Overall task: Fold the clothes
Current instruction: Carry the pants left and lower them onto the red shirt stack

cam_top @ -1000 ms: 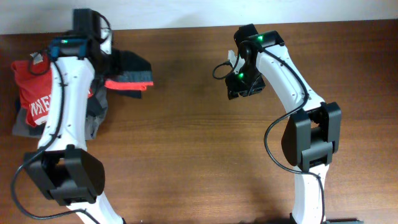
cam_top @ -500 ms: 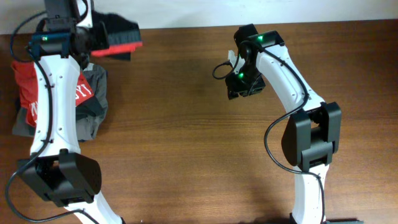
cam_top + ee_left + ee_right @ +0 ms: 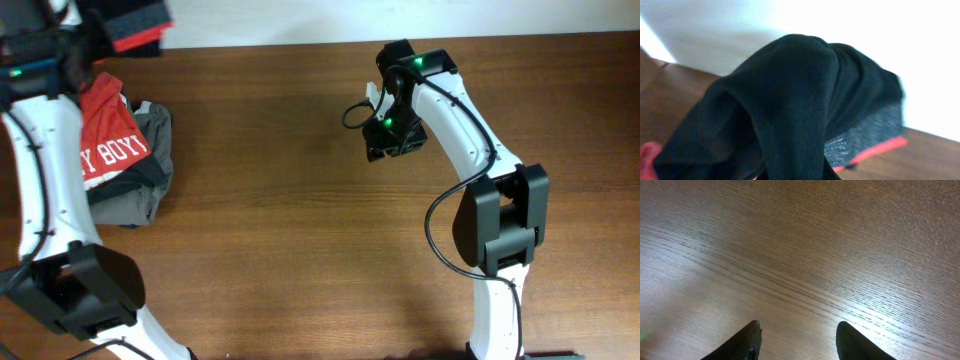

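Overhead view: our left hand [image 3: 92,38] is gripping the bunched black trousers [image 3: 135,25] aloft, just beyond the red T-shirt [image 3: 105,145]. Our right hand [image 3: 799,330] is hovering released, well right of it. We are seeing no fold made yet.

Two robot arms, left arm [image 3: 38,190] and right arm [image 3: 455,110]; one pair of black trousers [image 3: 135,22], one red T-shirt [image 3: 105,140], one grey garment [image 3: 150,180].

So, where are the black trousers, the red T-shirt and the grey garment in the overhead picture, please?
black trousers [image 3: 132,18]: overhead view, black fabric above the red band.
red T-shirt [image 3: 105,115]: overhead view, red cloth above the white lettering.
grey garment [image 3: 152,135]: overhead view, upper right part beside the T-shirt.
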### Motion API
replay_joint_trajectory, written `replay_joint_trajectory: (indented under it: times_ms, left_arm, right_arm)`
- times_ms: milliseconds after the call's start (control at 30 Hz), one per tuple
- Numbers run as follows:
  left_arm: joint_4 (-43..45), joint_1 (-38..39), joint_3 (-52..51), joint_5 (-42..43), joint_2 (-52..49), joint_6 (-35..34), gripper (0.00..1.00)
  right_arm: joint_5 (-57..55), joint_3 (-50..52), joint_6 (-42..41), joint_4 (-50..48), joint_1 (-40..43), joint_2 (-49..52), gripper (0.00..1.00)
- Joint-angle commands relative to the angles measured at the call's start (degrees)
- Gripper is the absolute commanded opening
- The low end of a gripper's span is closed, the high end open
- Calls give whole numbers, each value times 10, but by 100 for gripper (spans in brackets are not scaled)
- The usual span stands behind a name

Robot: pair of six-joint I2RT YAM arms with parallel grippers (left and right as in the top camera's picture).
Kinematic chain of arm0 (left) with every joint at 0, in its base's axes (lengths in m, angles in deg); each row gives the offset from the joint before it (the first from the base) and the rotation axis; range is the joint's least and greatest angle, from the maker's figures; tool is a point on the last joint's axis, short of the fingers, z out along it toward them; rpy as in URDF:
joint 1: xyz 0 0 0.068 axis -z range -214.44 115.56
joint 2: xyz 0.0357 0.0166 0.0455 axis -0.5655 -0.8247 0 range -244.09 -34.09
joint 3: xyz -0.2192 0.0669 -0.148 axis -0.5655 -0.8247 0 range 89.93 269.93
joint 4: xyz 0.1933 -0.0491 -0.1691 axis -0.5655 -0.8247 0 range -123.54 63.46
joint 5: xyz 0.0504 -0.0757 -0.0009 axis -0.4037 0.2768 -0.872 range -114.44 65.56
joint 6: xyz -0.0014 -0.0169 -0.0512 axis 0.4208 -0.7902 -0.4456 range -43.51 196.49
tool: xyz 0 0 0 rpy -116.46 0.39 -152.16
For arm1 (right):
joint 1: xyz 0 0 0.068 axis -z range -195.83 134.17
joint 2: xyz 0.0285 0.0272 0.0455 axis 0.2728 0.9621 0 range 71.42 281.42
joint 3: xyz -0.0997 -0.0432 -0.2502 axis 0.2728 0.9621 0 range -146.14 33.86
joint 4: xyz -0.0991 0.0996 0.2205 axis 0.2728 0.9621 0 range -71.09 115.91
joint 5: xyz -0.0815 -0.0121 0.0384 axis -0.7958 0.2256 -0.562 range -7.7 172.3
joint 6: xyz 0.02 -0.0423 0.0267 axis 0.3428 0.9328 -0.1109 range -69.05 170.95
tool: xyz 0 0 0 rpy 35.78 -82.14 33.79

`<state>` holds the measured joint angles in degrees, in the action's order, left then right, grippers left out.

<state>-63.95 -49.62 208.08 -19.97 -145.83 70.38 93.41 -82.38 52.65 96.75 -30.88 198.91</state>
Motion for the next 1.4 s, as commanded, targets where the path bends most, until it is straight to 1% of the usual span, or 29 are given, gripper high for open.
replay_joint_trajectory:
  times_ms: [0,67,233,300,467,633,800,867,933,1100,1233,1300,1367]
  left_arm:
    - [8,-32,18,7,21,-29,0]
    - [-5,-44,17,13,21,-46,0]
    - [-64,-57,13,8,19,-50,0]
    - [-68,-58,7,-4,19,-50,0]
    - [-41,-69,6,-10,20,-50,0]
    - [-5,-100,6,-10,21,-63,0]
    - [3,-138,6,-11,21,-76,0]
    - [0,-151,6,-10,21,-92,0]
    - [-13,-159,6,-6,21,-108,0]
    - [-60,-150,6,-5,12,-115,0]
    - [-107,-139,6,2,-10,-169,0]
    - [-127,-134,6,30,-23,-195,0]
    - [-130,-130,6,71,-30,-202,0]
  right_arm:
    - [2,-5,11,3,-3,-8,53]
    - [2,-5,11,4,-2,-8,53]
    - [-8,-5,11,6,-2,-8,53]
    - [-13,-5,12,7,-2,-8,53]
    - [-12,-5,15,10,-2,-8,53]
    - [-12,-5,15,14,-2,-8,53]
    - [-13,-5,16,19,-2,-8,53]
    - [-13,-5,25,21,-2,-8,53]
    - [-13,-5,26,22,-2,-8,53]
    - [-13,-5,26,21,-2,-8,53]
    - [-13,-5,26,21,-2,-8,53]
    - [-12,-5,26,21,-2,-8,53]
    - [-12,-5,26,21,-2,-8,53]
